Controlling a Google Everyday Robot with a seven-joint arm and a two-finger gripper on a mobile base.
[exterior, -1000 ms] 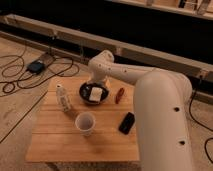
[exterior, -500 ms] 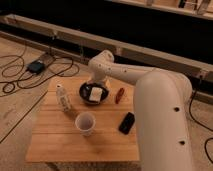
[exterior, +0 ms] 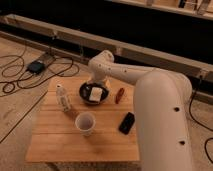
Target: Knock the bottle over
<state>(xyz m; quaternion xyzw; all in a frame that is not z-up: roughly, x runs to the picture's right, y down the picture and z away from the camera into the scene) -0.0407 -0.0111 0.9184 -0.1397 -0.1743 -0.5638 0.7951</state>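
Observation:
The bottle (exterior: 62,98), slim, whitish and translucent with a narrow capped neck, stands upright on the left part of the wooden table (exterior: 55,142). My gripper (exterior: 95,93) hangs at the end of the white arm over the back middle of the table, to the right of the bottle and apart from it. It sits right over a dark bowl (exterior: 85,94) and hides only a small part of it.
A white paper cup (exterior: 85,123) stands in front of the bottle, toward the table's middle. A black flat object (exterior: 126,123) lies right of the cup, a red object (exterior: 119,95) right of the bowl. Cables and a dark box (exterior: 36,66) lie on the floor at left.

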